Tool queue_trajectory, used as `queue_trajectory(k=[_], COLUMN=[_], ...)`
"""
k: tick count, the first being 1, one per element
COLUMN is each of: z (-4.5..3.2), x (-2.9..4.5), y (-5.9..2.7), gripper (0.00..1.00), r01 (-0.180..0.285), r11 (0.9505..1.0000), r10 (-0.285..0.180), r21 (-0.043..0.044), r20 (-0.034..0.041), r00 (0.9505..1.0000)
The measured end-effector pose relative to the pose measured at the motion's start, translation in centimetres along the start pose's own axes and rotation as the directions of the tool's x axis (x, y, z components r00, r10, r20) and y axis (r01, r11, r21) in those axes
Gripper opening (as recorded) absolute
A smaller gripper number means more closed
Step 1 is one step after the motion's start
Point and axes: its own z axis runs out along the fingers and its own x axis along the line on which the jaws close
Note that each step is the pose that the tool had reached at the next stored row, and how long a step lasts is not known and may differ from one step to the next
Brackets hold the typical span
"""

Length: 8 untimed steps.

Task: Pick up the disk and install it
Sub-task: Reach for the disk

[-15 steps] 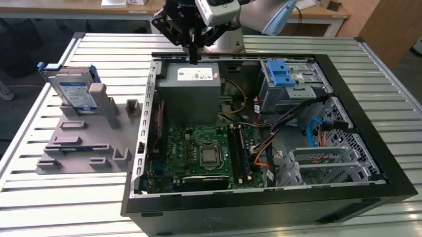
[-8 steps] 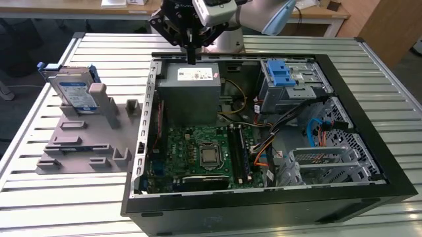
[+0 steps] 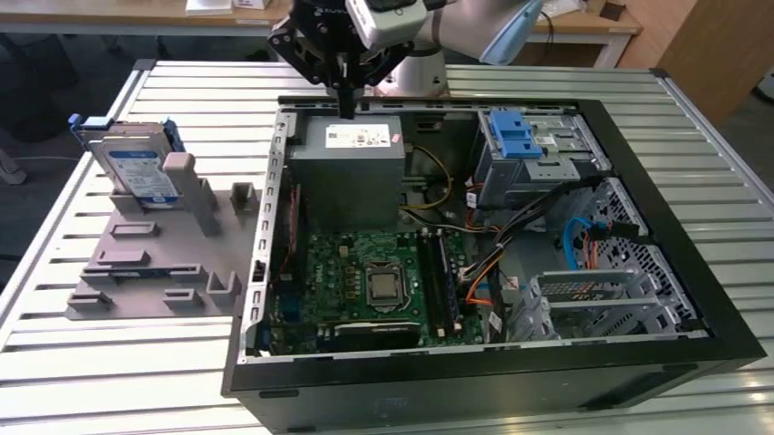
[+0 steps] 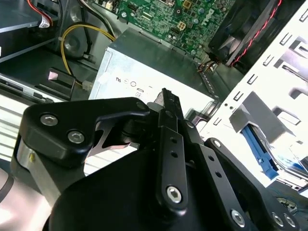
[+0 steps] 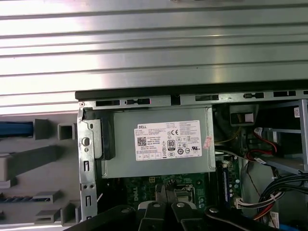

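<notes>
You are working in a robotics lab or test workshop, not in a home. In the exterior view a slatted metal table (image 3: 109, 362) covers most of the frame, and on it lies an open computer case (image 3: 484, 379) with its bare motherboard (image 3: 362, 272). At centre left a grey fixture (image 3: 158, 272) holds the disk (image 3: 133, 168) upright. The robot arm (image 3: 484, 27) is at top centre, and wooden desks (image 3: 121, 14) run along the upper edge.

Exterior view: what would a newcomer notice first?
The open PC case fills the middle of the table, its green motherboard bare. The gripper hangs over the grey power supply at the case's far edge. At the exterior view's left, the disk stands in a grey fixture, apart from the gripper.
</notes>
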Motion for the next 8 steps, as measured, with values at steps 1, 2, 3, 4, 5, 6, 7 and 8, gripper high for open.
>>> queue_trajectory(k=[1, 2, 3, 4, 5, 6, 7, 8], z=[0.0, 0.01, 0.01, 0.01, 0.02, 0.03, 0.03, 0.03], x=[0.05, 0.12, 0.2, 0.3, 0.39, 0.46, 0.51, 0.59], y=[0.0, -0.01, -0.02, -0.02, -0.03, -0.04, -0.04, -0.05], gripper=[0.11, 0.11, 0.11, 0.11, 0.11, 0.11, 0.11, 0.11], r01=[0.0, 0.0, 0.0, 0.0, 0.0, 0.0, 0.0, 0.0], r11=[1.0, 1.0, 1.0, 1.0, 1.0, 1.0, 1.0, 1.0], r10=[0.0, 0.0, 0.0, 0.0, 0.0, 0.0, 0.0, 0.0], r21=[0.0, 0.0, 0.0, 0.0, 0.0, -0.0001, 0.0001, 0.0001], r20=[-0.0002, -0.0003, -0.0004, -0.0006, -0.0006, -0.0009, -0.0014, -0.0018], r00=[1.0, 1.0, 1.0, 1.0, 1.0, 1.0, 1.0, 1.0])
